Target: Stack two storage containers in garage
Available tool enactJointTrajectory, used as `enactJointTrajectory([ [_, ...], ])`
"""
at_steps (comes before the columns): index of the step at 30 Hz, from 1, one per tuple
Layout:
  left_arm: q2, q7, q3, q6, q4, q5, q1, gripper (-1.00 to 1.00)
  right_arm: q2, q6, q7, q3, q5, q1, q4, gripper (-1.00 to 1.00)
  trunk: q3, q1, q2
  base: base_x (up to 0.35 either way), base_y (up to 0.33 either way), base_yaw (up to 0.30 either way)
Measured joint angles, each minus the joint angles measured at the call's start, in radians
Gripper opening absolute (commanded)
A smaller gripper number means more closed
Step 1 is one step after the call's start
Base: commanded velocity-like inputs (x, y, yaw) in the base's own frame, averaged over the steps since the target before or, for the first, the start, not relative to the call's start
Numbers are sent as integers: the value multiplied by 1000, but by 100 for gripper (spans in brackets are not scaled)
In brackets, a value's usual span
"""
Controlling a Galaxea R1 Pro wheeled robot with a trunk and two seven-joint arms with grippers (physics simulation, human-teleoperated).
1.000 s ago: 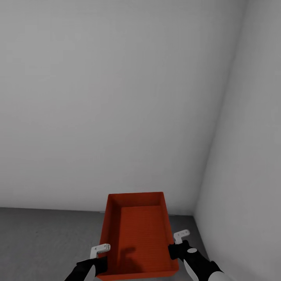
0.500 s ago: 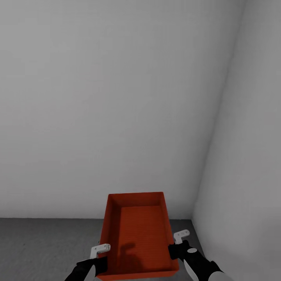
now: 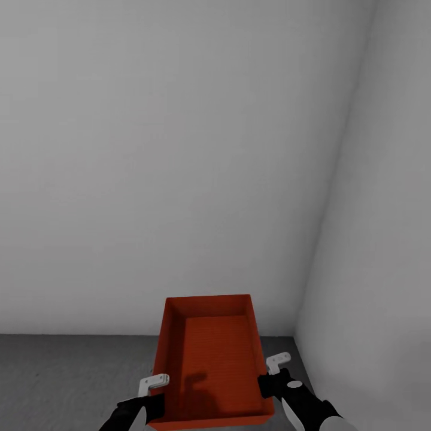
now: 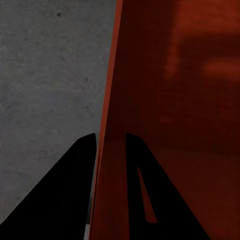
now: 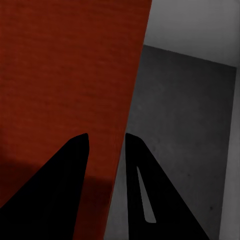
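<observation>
We are holding one red-orange open-top plastic storage container [image 3: 209, 365], left claw [image 3: 154, 383] and right claw [image 3: 276, 363] clenched on its side walls, unmoved since a moment ago, above the garage's grey concrete floor [image 3: 60, 377], awaiting lowering.

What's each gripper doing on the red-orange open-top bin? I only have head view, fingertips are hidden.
Observer: Left gripper straddles the red-orange open-top bin's thin side wall, one finger inside, one outside.
Operator: Right one?
Observer: Right gripper straddles the opposite wall the same way.
Operator: What's under the bin?
Observer: The left wrist view shows speckled dark grey concrete floor beside the wall; I can't tell whether the bin touches it.
</observation>
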State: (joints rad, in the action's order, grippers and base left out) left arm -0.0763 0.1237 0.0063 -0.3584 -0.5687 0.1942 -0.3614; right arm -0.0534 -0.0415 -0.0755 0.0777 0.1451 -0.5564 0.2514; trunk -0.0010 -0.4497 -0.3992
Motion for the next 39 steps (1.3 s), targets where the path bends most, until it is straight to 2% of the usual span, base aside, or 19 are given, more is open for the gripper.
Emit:
enactJointTrajectory([
  [22,-5,1,5,-1,0,-12,1,-100,4,6,-5,-4,0,0,-6,-100,-28,0,2,0,0,0],
  [39,-7,1,6,-1,0,-17,1,-100,5,9,-6,-6,0,0,-10,-100,-109,-65,-118,0,0,0],
])
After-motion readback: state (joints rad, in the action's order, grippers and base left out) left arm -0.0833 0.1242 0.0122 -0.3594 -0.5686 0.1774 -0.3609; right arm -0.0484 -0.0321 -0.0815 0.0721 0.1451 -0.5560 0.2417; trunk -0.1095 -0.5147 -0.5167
